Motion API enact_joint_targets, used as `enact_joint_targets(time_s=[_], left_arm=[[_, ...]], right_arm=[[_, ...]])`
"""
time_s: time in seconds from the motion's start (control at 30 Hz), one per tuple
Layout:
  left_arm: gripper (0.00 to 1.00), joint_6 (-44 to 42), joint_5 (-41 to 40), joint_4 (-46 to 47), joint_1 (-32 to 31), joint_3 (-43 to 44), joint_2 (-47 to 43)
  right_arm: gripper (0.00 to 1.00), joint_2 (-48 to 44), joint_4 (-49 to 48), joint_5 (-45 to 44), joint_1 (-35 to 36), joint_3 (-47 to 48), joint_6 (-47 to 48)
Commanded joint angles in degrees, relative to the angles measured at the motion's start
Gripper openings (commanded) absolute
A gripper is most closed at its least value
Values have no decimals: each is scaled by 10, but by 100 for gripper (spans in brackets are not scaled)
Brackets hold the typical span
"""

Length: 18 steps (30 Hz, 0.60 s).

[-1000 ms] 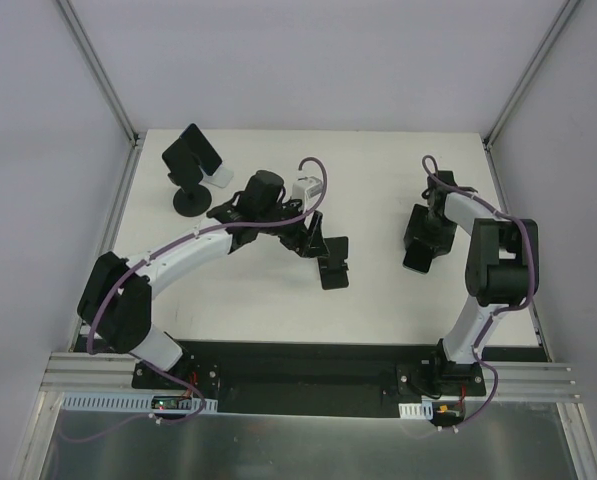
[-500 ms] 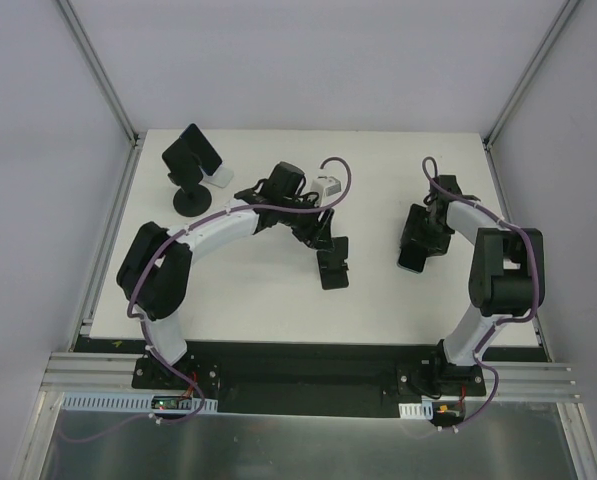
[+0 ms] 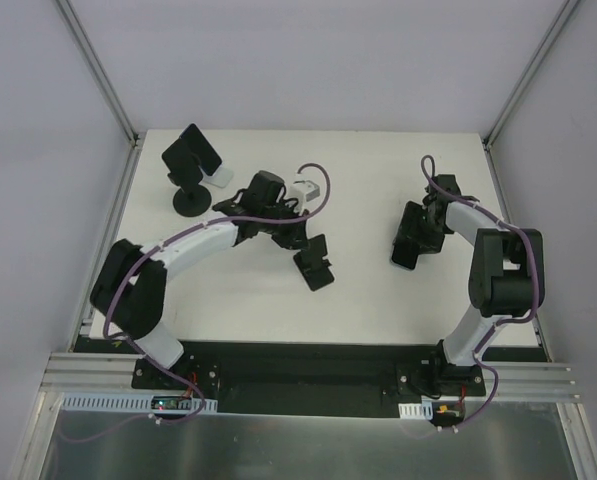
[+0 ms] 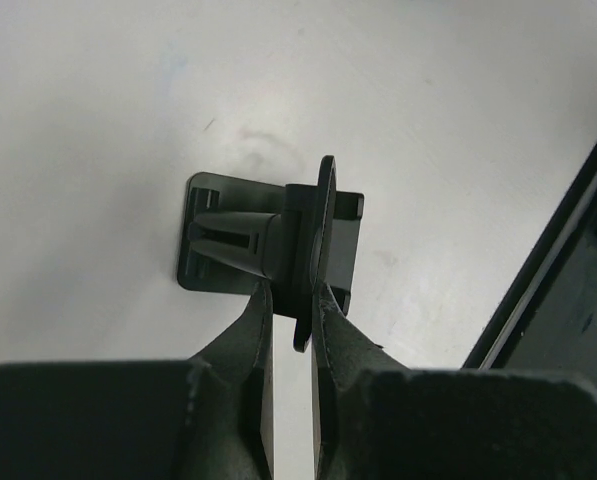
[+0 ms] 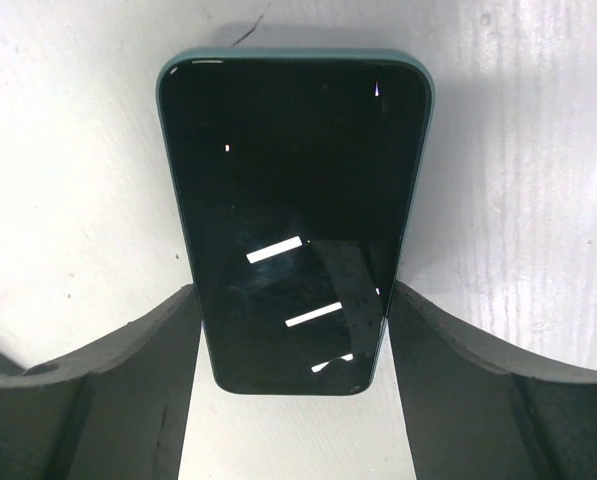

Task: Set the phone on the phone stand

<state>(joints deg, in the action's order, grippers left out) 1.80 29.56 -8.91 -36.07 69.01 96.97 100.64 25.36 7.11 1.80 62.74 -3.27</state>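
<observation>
Across the white tabletop (image 3: 378, 300), we see the left gripper (image 4: 293, 300) pinched shut on the round foot of the black phone stand (image 4: 228, 245) near the middle. At the right, the right gripper (image 5: 293, 295) clamps the dark phone (image 5: 293, 200) by its long edges.

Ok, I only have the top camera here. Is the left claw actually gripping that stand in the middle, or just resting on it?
Observer: Gripping. The left wrist view shows the left claw pinching the thin round base of the phone stand edge-on.
Operator: How is the stand lying?
Observer: Its stem runs sideways, with the rectangular cradle plate behind it, facing the table.
Operator: And the phone on the right?
Observer: The phone is screen-up and dark, with the right claw fingers against both long edges.
</observation>
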Motion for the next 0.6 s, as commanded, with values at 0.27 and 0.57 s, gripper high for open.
enact_joint_targets(time_s=[0.27,0.57], left_arm=[[0,-85,-107,-41,313,-193,-394],[0,-179,-54,2,511,-243,-392]], right_arm=[[18,13,-22,71,27,2,-24],[17,24,-19,73,31,11,-24]])
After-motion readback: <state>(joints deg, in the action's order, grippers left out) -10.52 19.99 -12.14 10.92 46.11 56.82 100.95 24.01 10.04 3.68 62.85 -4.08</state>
